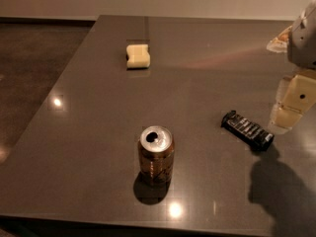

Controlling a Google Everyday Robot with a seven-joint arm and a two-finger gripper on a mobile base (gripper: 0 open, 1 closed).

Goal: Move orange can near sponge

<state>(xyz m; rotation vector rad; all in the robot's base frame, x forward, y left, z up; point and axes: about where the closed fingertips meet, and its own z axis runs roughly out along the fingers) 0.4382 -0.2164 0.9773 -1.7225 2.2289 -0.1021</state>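
Observation:
The orange can stands upright on the dark table, near the front edge, its silver top with the opening facing up. The pale yellow sponge lies flat near the table's far edge, well behind the can and slightly to its left. My gripper hangs at the right edge of the view, above the table and far to the right of the can. It holds nothing that I can see and touches neither the can nor the sponge.
A flat black rectangular bar lies on the table just left of the gripper. A pale gripper finger shows at the far right edge behind the arm. The table's left edge drops to a dark floor.

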